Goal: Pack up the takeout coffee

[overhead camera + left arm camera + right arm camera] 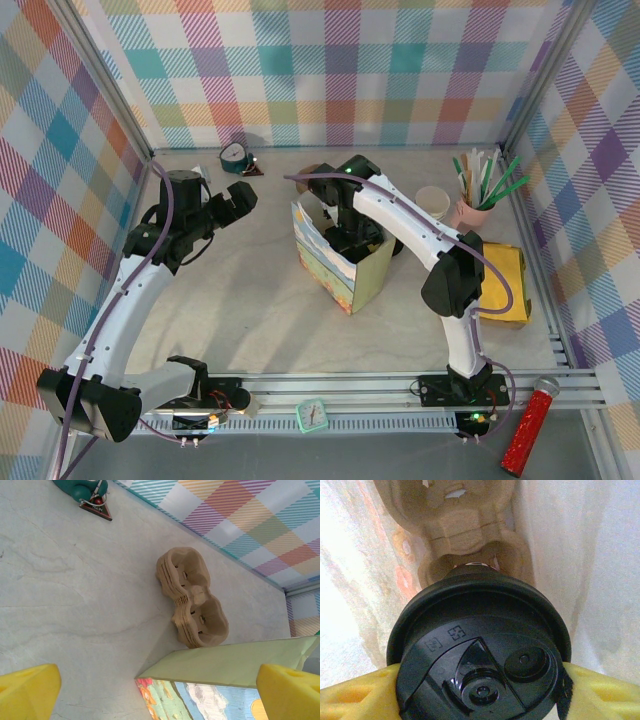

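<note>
Black-lidded takeout coffee (pixel 480 650), lower centre, clamped by the right gripper (pixel 480 695) inside the paper bag (pixel 580 555); left gripper (pixel 160 695) gapes empty.

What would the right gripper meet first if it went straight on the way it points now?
The right gripper, holding the takeout coffee, points down inside the paper bag. The cup would probably meet the pulp cup carrier below first; depth is unclear.
</note>
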`<state>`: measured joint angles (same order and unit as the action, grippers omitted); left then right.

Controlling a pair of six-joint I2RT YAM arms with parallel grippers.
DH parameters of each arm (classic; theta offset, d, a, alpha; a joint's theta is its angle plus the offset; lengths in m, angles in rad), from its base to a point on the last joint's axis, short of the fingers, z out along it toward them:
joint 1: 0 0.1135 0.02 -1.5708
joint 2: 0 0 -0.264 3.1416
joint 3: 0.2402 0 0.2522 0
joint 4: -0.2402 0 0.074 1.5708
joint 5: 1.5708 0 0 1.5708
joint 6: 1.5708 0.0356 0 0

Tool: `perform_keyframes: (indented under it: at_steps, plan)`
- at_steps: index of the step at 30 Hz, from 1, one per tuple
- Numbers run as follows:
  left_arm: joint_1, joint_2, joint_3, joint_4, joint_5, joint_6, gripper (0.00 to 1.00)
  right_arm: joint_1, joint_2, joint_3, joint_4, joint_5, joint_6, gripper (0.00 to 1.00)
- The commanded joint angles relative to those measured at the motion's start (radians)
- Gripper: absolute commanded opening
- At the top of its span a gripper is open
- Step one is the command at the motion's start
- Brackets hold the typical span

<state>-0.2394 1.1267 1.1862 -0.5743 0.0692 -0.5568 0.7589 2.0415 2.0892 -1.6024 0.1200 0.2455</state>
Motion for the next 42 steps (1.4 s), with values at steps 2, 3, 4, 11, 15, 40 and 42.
perform_keyframes:
  at_steps: [2, 3, 4, 11, 15, 40, 42]
  plan:
    - [0.008, 0.001, 0.012, 0.010, 0.012, 0.001, 1.00, -0.005, 0.006, 0.024, -0.033, 0.012, -0.012, 0.70]
    - [0.008, 0.001, 0.011, 0.010, 0.012, 0.002, 1.00, -0.006, 0.005, 0.023, -0.033, 0.012, -0.013, 0.70]
    - [0.008, -0.001, 0.010, 0.010, 0.012, 0.002, 1.00, -0.007, 0.003, 0.022, -0.031, 0.012, -0.013, 0.70]
    - [0.008, -0.003, 0.009, 0.009, 0.011, 0.002, 1.00, -0.007, 0.001, 0.020, -0.030, 0.011, -0.011, 0.70]
    - [0.008, -0.005, 0.009, 0.008, 0.012, 0.001, 1.00, -0.007, 0.002, 0.018, -0.029, 0.012, -0.011, 0.70]
    - [0.008, -0.001, 0.010, 0.009, 0.013, 0.001, 1.00, -0.022, -0.005, -0.029, 0.012, 0.014, -0.018, 0.70]
    - [0.008, -0.002, 0.012, 0.009, 0.012, 0.002, 1.00, -0.023, -0.005, -0.031, 0.015, 0.013, -0.020, 0.70]
